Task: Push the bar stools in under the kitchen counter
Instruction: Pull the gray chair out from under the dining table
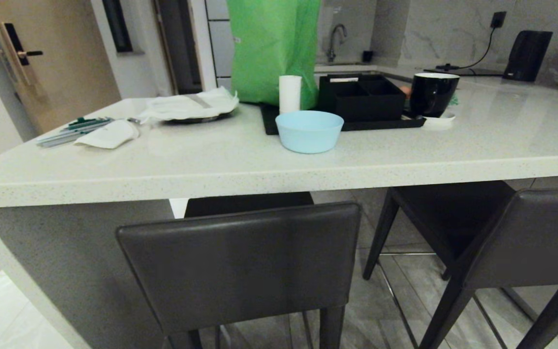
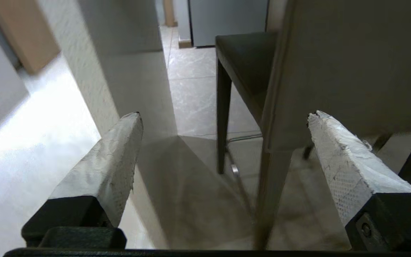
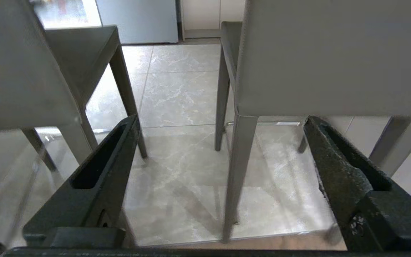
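Off-white stone is filling the middle band of the head view, where the kitchen counter is stretching from edge to edge. On it we are seeing a light blue bowl, a black tray carrying a black box, a green bag and a black mug (all in the upper half of the frame). Below the slab, the bar stools are standing side by side: the left stool is showing its dark backrest at lower centre with its seat partly tucked under the counter edge, and the right stool is sitting at lower right, angled, its seat also reaching beneath the slab.

We are holding neither stool. Our left gripper is hanging with its pale taped fingers spread wide, nothing between them but floor and a stool leg beyond. Our right gripper is likewise gaping, its black fingers framing the tiled floor and stool legs.
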